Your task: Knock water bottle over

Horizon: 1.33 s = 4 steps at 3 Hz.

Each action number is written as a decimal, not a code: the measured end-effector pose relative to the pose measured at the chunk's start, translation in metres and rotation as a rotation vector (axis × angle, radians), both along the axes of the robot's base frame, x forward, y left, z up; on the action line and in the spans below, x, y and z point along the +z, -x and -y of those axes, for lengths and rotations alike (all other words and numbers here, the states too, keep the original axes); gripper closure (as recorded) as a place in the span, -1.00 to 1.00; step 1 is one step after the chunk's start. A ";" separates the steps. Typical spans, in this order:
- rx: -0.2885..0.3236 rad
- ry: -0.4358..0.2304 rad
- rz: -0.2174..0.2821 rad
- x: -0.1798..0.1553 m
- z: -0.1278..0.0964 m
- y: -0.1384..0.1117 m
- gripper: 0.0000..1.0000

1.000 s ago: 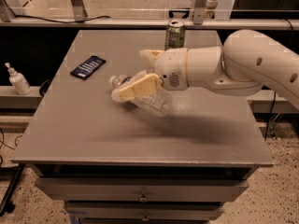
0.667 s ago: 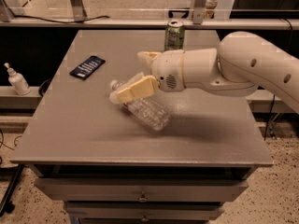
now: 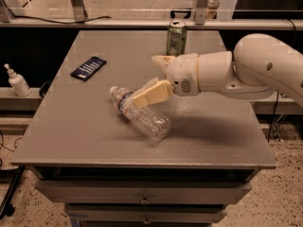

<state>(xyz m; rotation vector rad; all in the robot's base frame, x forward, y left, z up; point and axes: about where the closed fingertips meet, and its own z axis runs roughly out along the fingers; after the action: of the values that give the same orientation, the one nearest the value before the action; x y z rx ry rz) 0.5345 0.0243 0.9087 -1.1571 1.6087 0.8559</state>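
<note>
The water bottle (image 3: 144,116) is clear ribbed plastic and lies on its side on the grey table (image 3: 75,136), near the middle. Its white cap (image 3: 113,91) points to the far left and its base towards the front edge. My gripper (image 3: 154,77) hangs just above the bottle's label end, on the white arm (image 3: 246,72) that reaches in from the right. Its two cream fingers are spread apart and hold nothing. The lower finger (image 3: 150,95) overlaps the bottle's body and label in this view. The upper finger (image 3: 161,60) points to the far left.
A green soda can (image 3: 176,38) stands upright at the back of the table, behind the gripper. A dark blue flat packet (image 3: 88,68) lies at the left rear. A small white pump bottle (image 3: 18,82) stands on a ledge left of the table. Drawers run under the front edge.
The bottle has gone from leaning under the lower finger to lying flat on the table. The gripper has shifted right.
</note>
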 end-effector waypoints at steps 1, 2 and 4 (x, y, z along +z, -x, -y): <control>-0.031 0.044 0.016 -0.002 0.033 -0.004 -1.00; -0.068 0.099 0.041 0.002 0.079 -0.007 -1.00; -0.165 0.224 0.100 0.042 0.202 0.003 -1.00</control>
<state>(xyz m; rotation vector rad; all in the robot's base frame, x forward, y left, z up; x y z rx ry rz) 0.5319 -0.1781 0.9508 -1.1816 1.7216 0.5132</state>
